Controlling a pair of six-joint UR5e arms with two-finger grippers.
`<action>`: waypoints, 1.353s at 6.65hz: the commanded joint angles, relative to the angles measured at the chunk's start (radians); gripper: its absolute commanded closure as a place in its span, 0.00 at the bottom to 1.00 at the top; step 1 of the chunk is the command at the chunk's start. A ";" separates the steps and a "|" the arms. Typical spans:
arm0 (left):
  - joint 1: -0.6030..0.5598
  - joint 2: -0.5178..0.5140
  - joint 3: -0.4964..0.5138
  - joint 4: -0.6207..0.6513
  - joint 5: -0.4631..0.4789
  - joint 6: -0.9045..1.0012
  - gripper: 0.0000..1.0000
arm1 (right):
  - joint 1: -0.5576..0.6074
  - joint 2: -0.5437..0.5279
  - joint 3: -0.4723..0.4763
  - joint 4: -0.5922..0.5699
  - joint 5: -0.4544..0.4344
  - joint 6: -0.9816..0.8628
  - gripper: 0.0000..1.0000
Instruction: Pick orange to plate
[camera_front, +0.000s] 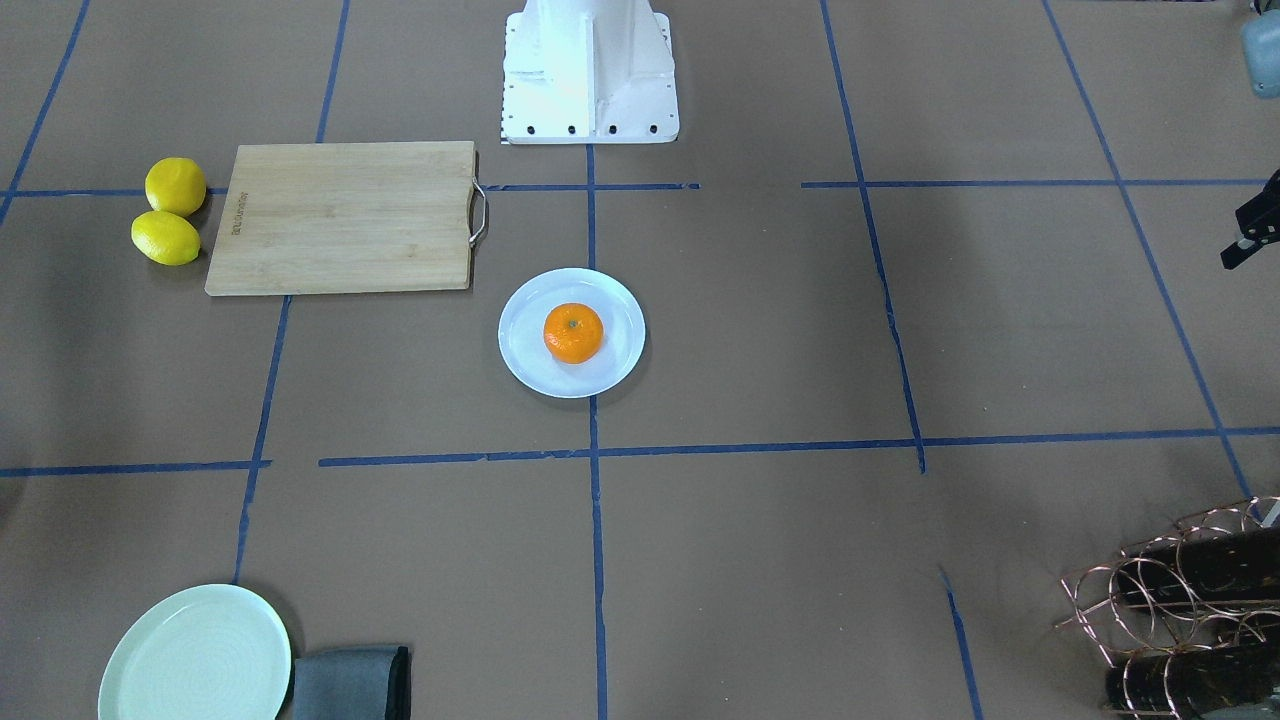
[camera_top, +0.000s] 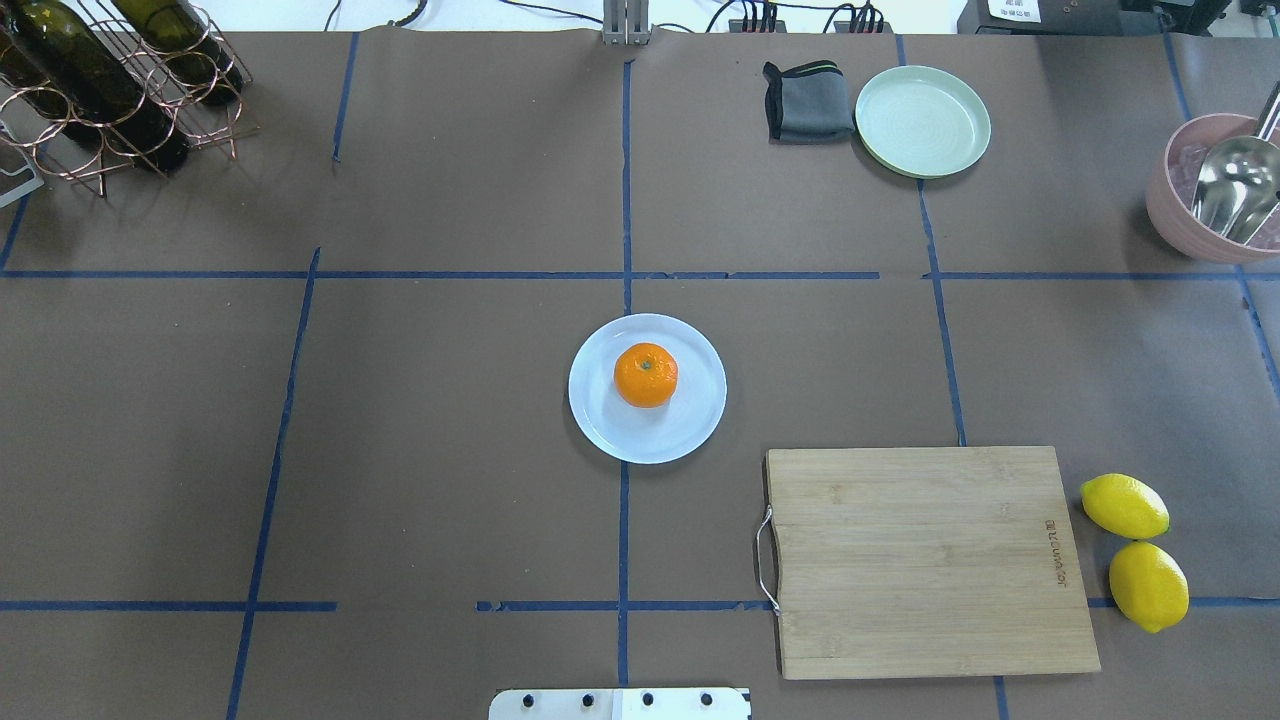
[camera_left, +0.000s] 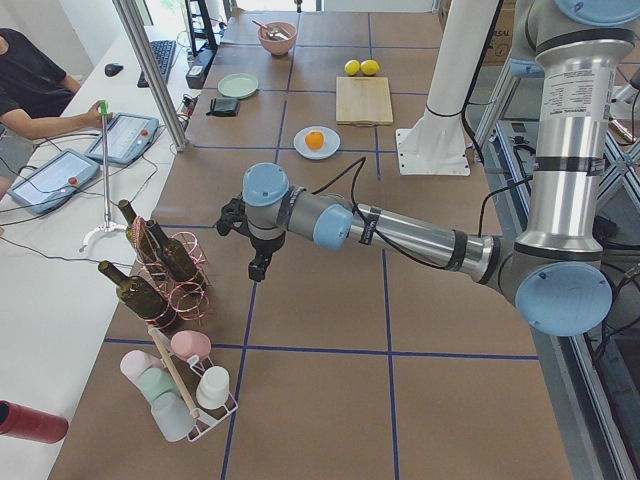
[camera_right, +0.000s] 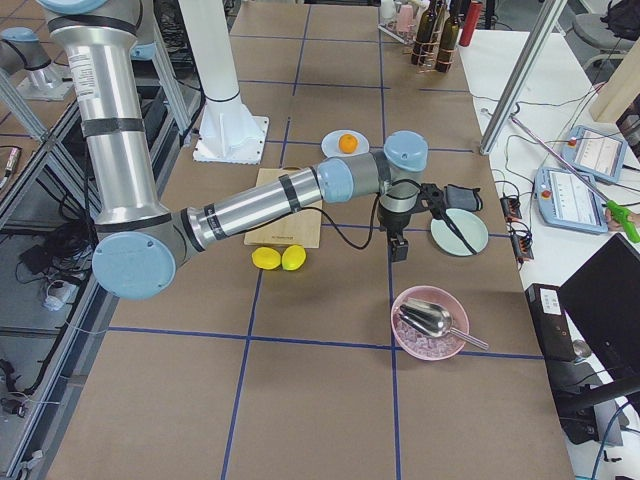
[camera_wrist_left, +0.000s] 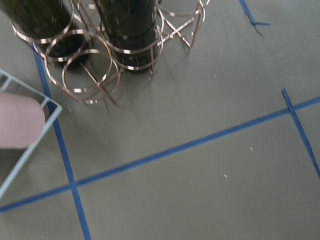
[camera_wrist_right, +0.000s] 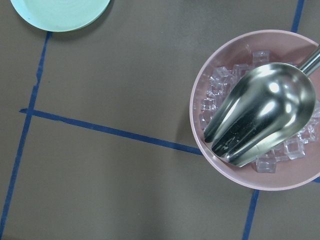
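The orange (camera_top: 645, 375) rests on the middle of the small bluish-white plate (camera_top: 690, 430) at the table's centre; both also show in the front-facing view, orange (camera_front: 573, 332) on plate (camera_front: 620, 365). No gripper touches them. My left gripper (camera_left: 258, 266) hangs over the table's left end near the wine rack, far from the plate; I cannot tell whether it is open or shut. My right gripper (camera_right: 398, 248) hangs over the right end between the mint plate and the pink bowl; its state cannot be told either. Neither wrist view shows any fingers.
A wooden cutting board (camera_top: 925, 560) lies right of the plate, with two lemons (camera_top: 1135, 540) beside it. At the far side are a mint-green plate (camera_top: 922, 120), a grey cloth (camera_top: 805, 100), a pink bowl with ice and scoop (camera_top: 1215, 195), and a wine rack (camera_top: 110, 85).
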 joint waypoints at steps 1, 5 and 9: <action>-0.019 0.007 -0.008 0.187 -0.014 0.103 0.00 | 0.030 0.001 -0.044 -0.004 0.022 -0.040 0.00; -0.023 0.030 -0.008 0.172 -0.028 0.158 0.00 | 0.018 0.024 -0.051 -0.004 -0.013 -0.059 0.00; -0.023 0.027 -0.030 0.165 -0.028 0.160 0.00 | 0.002 0.021 -0.074 -0.004 -0.013 -0.065 0.00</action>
